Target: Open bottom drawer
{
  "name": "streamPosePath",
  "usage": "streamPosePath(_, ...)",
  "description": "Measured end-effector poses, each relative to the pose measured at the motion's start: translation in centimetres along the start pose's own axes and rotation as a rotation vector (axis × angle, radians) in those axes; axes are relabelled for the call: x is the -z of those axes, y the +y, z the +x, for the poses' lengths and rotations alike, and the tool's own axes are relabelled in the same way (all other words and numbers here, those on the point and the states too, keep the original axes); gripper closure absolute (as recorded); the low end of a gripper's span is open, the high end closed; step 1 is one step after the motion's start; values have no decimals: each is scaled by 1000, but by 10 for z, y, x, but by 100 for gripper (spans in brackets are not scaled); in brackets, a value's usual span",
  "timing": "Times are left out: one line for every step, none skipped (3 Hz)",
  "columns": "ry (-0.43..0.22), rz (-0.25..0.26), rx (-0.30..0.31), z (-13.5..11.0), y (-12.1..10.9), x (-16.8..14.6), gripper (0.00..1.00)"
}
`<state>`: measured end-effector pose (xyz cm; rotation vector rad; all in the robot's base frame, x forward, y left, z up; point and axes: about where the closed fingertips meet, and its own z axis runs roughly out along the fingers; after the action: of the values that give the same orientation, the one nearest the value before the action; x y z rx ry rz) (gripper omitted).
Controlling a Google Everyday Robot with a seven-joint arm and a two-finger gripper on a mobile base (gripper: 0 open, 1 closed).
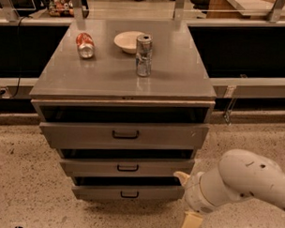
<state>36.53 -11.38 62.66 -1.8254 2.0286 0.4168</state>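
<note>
The grey metal cabinet has three drawers. The bottom drawer (102,193) is the narrowest and lowest front, with a small black loop handle (129,194). A dark gap shows above its front. My gripper (186,200) is at the lower right, just right of the bottom drawer's right end, on a bulky white arm (245,180). Its two cream fingers stand wide apart, one fingertip (181,176) near the drawer's upper right corner and the other finger (189,224) low near the floor. It is open, holds nothing and is not touching the handle.
The middle drawer (93,167) and the top drawer (85,134) sit above. On the cabinet top (176,75) are a red can on its side (85,45), a white bowl (127,41) and an upright silver can (143,55). Speckled floor (22,187) surrounds the cabinet.
</note>
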Motion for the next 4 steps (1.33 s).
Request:
streamPosePath(-112,22,40,3,0,-64,0)
streamPosePath(-182,60,38,4,-12,-98,0)
streamPosePath(-183,61,37,4,-12,-99,0)
streamPosePath(-233,83,50,8,-22,-125,0)
